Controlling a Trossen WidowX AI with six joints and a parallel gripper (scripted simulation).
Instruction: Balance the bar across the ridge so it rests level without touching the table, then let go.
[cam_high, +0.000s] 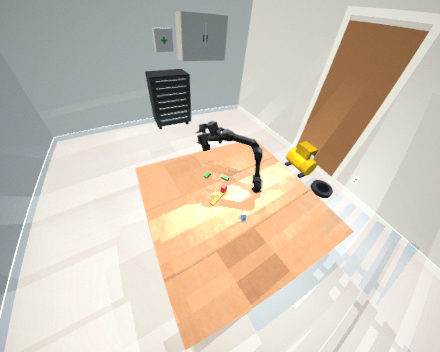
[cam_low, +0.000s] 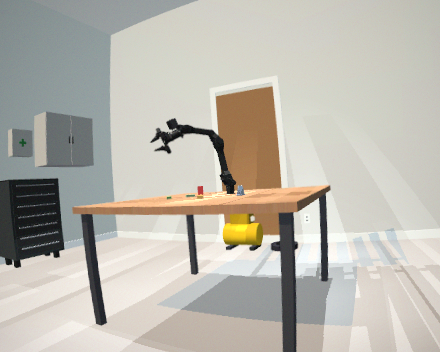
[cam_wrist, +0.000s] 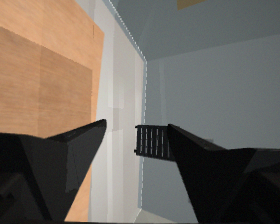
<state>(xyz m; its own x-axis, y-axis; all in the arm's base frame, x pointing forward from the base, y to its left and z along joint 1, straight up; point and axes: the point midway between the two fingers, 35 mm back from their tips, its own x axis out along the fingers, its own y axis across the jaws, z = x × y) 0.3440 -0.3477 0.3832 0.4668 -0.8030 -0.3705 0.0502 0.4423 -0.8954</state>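
Note:
A yellow bar (cam_high: 215, 199) lies flat on the wooden table (cam_high: 280, 235) (cam_low: 280, 199) (cam_wrist: 45, 80). A small red block (cam_high: 223, 188) (cam_low: 200, 190) stands just behind it. My gripper (cam_high: 203, 141) (cam_low: 161, 143) (cam_wrist: 137, 125) is open and empty. It hangs high in the air, well above the table's far side and far from the bar. In the wrist view the bar and the ridge do not show.
Two small green pieces (cam_high: 206, 174) (cam_high: 225, 177) lie behind the red block, and a small blue-grey object (cam_high: 243, 217) (cam_low: 240, 190), the ridge, sits nearer the front. A black drawer cabinet (cam_high: 168, 97) (cam_low: 30, 217) (cam_wrist: 152, 141) stands on the floor, a yellow tank (cam_high: 301, 157) (cam_low: 242, 233) beside the table.

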